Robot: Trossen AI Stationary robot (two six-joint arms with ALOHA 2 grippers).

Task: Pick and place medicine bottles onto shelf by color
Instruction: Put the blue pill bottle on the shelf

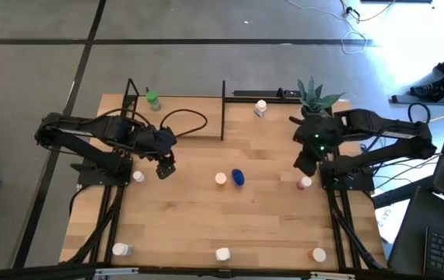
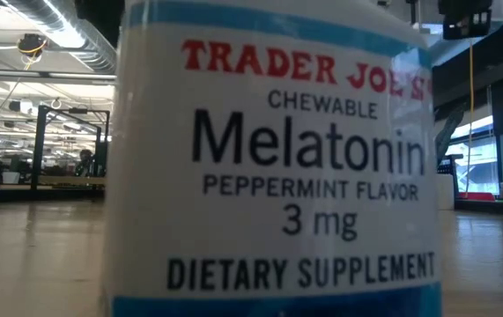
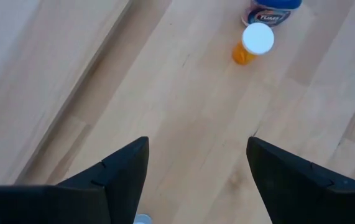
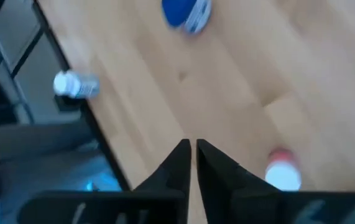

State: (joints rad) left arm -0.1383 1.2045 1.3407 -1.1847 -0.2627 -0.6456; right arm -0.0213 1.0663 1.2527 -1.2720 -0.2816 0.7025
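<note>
Right gripper (image 4: 193,146) nearly closed, empty, high above table near pink bottle (image 1: 305,183); left gripper (image 3: 196,162) wide, empty, over table (image 1: 206,225) near shelf (image 1: 198,117).

Both arms are dark, jointed and bulky. The left gripper (image 3: 196,177) has matte black wedge-shaped fingers (image 3: 112,177). The right gripper (image 4: 193,155) has slim black pointed fingers; a green light glows on the right arm (image 1: 320,145).
</note>
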